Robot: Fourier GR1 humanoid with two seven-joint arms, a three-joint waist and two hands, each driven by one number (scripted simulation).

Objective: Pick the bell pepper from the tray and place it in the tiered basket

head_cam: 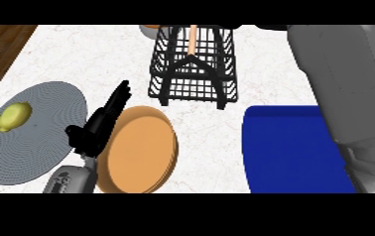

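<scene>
Basket (194,70) beyond left hand (100,123): black wire, probably metal. Plate (141,150) right of it: matt orange. Counter (88,56): smooth, marble-look.

Left robot hand (99,123) low-left, fingers straight, upward; grey right forearm (330,81) along the right edge

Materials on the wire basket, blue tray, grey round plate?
Basket: thin black wire in an open grid, likely coated metal, matte. Blue tray: uniform colour, no gloss, probably plastic. Grey plate: fine concentric ridges, could be ceramic or woven; cannot tell.
</scene>
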